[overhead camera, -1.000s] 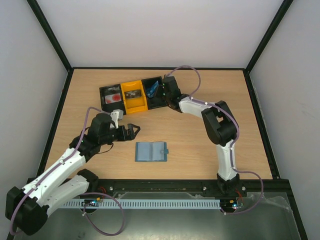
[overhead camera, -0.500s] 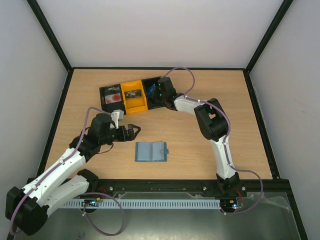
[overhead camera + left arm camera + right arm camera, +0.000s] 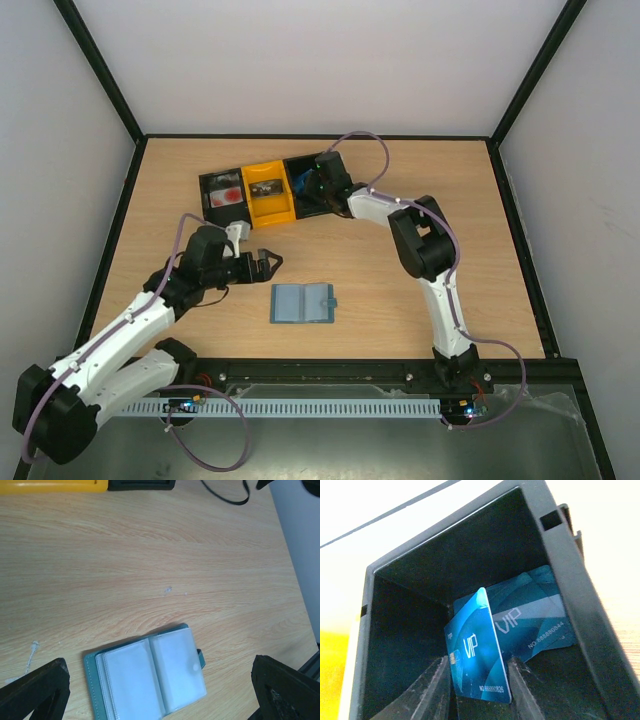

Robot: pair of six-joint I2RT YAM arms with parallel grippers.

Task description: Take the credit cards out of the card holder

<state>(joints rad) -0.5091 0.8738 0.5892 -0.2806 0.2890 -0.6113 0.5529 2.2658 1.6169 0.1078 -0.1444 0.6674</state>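
Observation:
The card holder lies open on the table, grey-blue with clear empty sleeves and a small side tab; the left wrist view shows it just below my left gripper. My left gripper hovers wide open up and left of it, holding nothing. My right gripper reaches into the tray's right black compartment. Its fingers stand parted, with a blue credit card upright and tilted between them. A second blue credit card leans against the compartment's far corner.
The black-and-yellow tray sits at the back of the table; its yellow middle compartment and left black compartment hold small items. Black frame rails edge the wooden table. A cable loops over the right arm.
My right gripper moved left and down into the tray's black compartment, and its fingers have parted around the blue card. My left arm and the card holder have barely moved.

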